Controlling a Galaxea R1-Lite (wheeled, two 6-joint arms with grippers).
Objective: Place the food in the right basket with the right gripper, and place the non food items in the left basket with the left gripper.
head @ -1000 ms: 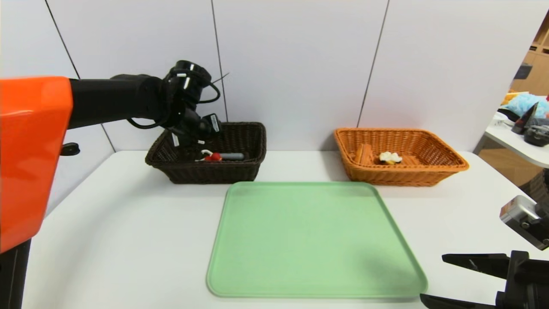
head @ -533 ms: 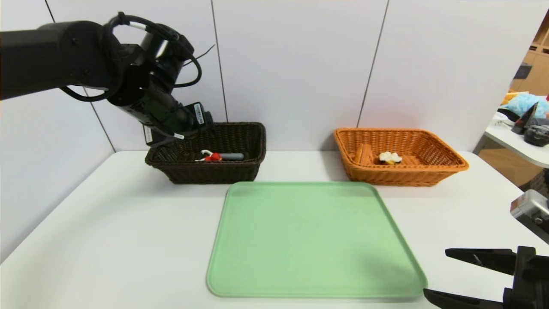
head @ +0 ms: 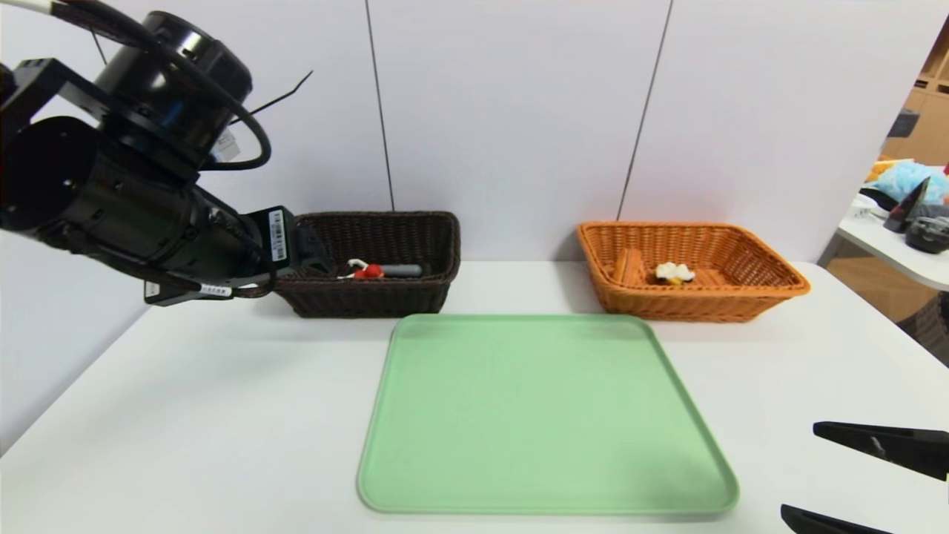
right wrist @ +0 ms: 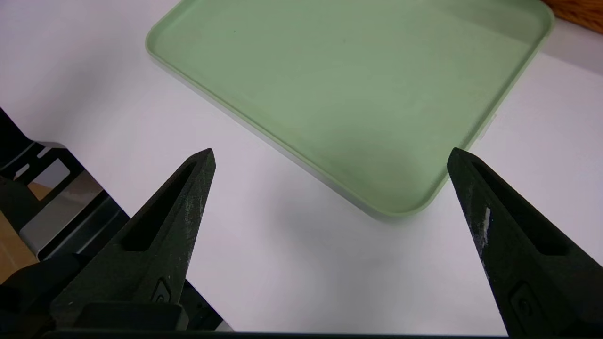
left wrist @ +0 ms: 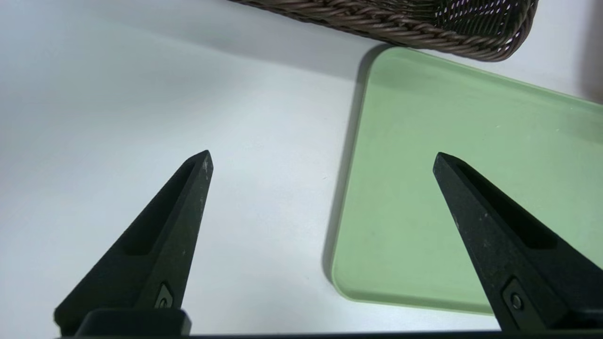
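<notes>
The left gripper point(left wrist: 322, 157) is seen raised above the white table point(head: 222, 415), and its two black fingers point(left wrist: 165, 235) are spread wide with nothing held between them. In the left wrist view, bare table lies under one finger and the edge of the green tray point(left wrist: 471, 188) under the other. The left basket point(head: 400, 245), dark brown and woven, is found just beyond this gripper, close to the wall; its wall is partly covered by the arm in the head view. Inside it, the peeler point(head: 400, 270) with the grey handle and the small red toy point(head: 368, 272) are lying side by side, touching or almost touching.

The right gripper point(right wrist: 330, 157) is kept raised above the near right corner of the table, and its fingers point(right wrist: 169, 226) are also opened wide and hold nothing. The near right corner of the tray is seen just ahead of its tips, with white table directly below them. The right basket point(head: 741, 297), orange-tan, stands well apart from this gripper, on the far side of the tray near the wall. The waffle wedge point(head: 673, 274) with white cream and yellow fruit is resting on the basket floor, near the middle. The tray itself lies between the two grippers, in front of both baskets, and no object is seen on it.
</notes>
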